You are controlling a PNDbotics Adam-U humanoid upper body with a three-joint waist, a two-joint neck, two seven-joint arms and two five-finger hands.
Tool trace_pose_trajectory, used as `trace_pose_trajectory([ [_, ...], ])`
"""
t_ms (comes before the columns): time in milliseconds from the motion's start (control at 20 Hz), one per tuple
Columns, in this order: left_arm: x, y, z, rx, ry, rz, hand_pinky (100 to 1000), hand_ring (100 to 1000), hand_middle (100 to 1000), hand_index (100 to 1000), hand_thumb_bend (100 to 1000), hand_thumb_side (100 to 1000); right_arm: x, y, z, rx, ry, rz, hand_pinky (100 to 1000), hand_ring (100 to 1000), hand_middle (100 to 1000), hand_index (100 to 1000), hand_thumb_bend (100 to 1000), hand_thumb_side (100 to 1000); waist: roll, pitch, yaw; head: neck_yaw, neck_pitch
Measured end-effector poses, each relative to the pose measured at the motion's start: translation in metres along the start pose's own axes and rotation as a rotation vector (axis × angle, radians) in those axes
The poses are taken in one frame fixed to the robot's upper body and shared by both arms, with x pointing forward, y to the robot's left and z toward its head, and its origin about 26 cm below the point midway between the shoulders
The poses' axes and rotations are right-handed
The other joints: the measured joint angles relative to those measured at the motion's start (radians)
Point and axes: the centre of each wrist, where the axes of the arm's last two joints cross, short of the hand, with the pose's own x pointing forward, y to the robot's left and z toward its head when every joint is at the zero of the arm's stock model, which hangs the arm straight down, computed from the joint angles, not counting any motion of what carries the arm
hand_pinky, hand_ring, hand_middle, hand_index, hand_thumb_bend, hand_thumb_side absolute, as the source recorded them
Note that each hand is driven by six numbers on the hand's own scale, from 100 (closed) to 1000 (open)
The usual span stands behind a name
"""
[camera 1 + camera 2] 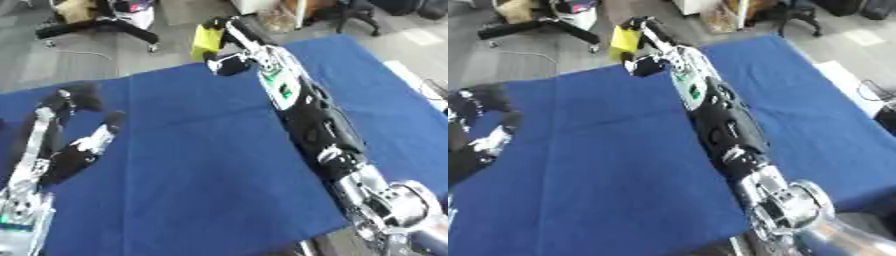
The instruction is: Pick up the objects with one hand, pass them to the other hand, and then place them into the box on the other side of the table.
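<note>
So the thing we're dealing with is a yellow block point(206, 42), and right now it's sitting in our right hand point(229, 46), held out past the far edge of the desk point(192, 165), above the grey floor point(79, 60). It looks like a flat-sided slab, matte, no shine on it, so we're guessing foam, sponge or light plastic. Probably weighs next to nothing, and probably isn't fragile. If it's sponge it'll squash a bit when pinched, which actually helps it not slip. The flat faces are the obvious place to take hold of it: thumb on one broad side, fingers on the other, near the middle so it isn't swinging.

The right hand's dark fingers are curling round the block's right side, so we're calling that a grip on it, though the contact is blurry. The right forearm point(306, 115) is running back from the block toward the near right corner of the desk: black shell panels, a green-lit patch, silver joints at the elbow.

Our left hand point(74, 125) is well to the near left of the block, hovering over the cloth with its fingers bent into an open C shape, holding nothing.

The desk is covered by a blue cloth, soft-looking, with a few creases. Beyond the block there's an office chair base point(101, 25) on the floor. We aren't seeing any box in either view.
</note>
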Motion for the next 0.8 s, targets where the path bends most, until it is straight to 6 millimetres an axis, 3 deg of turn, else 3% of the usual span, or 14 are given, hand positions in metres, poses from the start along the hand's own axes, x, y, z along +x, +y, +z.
trace_pose_trajectory([
  [300,-0.007,-0.025,-0.014,-0.029,-0.026,-0.071,852,669,645,809,536,468,0.04,0.025,0.01,0.008,-0.133,-0.146,736,609,552,671,100,111,-0.008,0.0,-0.008,0.092,0.0],
  [500,-0.009,-0.042,-0.021,-0.027,-0.048,-0.091,850,669,644,805,545,464,0.058,0.03,0.018,0.014,-0.186,-0.225,731,605,547,664,100,100,-0.021,0.001,-0.013,0.13,0.0],
  [550,-0.011,-0.046,-0.023,-0.02,-0.049,-0.089,850,669,645,805,553,465,0.06,0.03,0.021,0.015,-0.19,-0.239,729,603,547,662,100,137,-0.024,0.001,-0.014,0.137,0.0],
  [800,-0.014,-0.063,-0.03,0.029,-0.082,-0.069,850,673,651,808,568,450,0.07,0.024,0.036,0.037,-0.207,-0.296,728,601,545,660,100,147,-0.025,0.001,-0.017,0.163,0.0],
])
